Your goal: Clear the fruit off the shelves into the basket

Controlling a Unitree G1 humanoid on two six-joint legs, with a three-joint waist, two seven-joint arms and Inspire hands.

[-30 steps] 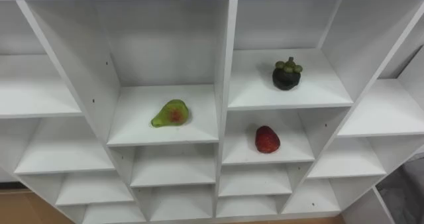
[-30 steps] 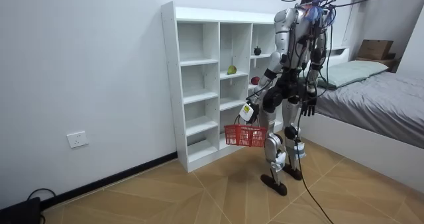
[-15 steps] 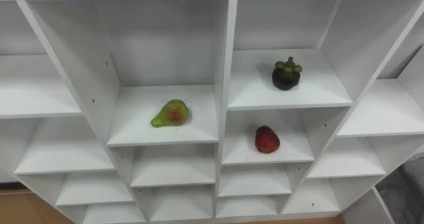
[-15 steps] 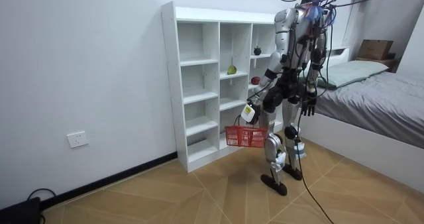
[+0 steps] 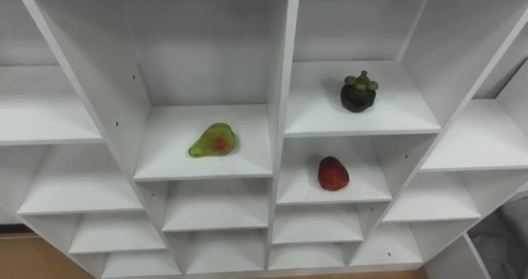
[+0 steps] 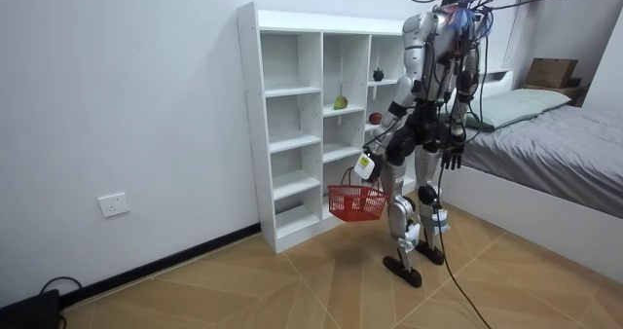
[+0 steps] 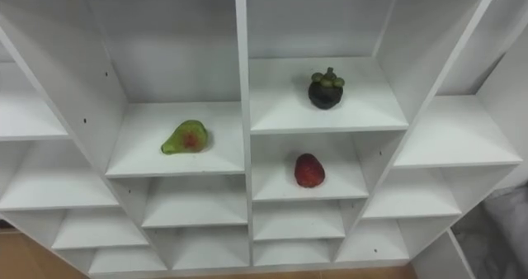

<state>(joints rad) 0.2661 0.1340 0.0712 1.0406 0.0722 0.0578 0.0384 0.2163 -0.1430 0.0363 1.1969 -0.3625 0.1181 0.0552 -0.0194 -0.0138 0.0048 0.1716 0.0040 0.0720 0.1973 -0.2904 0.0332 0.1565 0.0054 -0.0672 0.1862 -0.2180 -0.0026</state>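
The robot faces the white closet (image 6: 249, 125). Its left hand (image 6: 366, 164) is curled round the handle of a red basket (image 6: 356, 203), which hangs low, likely ready for fruit. Its right hand (image 6: 451, 159) dangles slack, free to reach. Three fruits sit in separate compartments: one green pear (image 5: 212, 140), one mangosteen (image 5: 358, 92), one red strawberry (image 5: 332, 173).

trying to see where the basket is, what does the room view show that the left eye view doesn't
Room view adds: the robot standing before the white shelf unit, its left hand curled round the handle of a red basket, its right hand hanging open at its side, a bed nearby. Left eye view adds: the fruits close up, a green pear with a red blush, a dark mangosteen and a red fruit, each alone in its own compartment. Both: the shelf unit with those three fruits.
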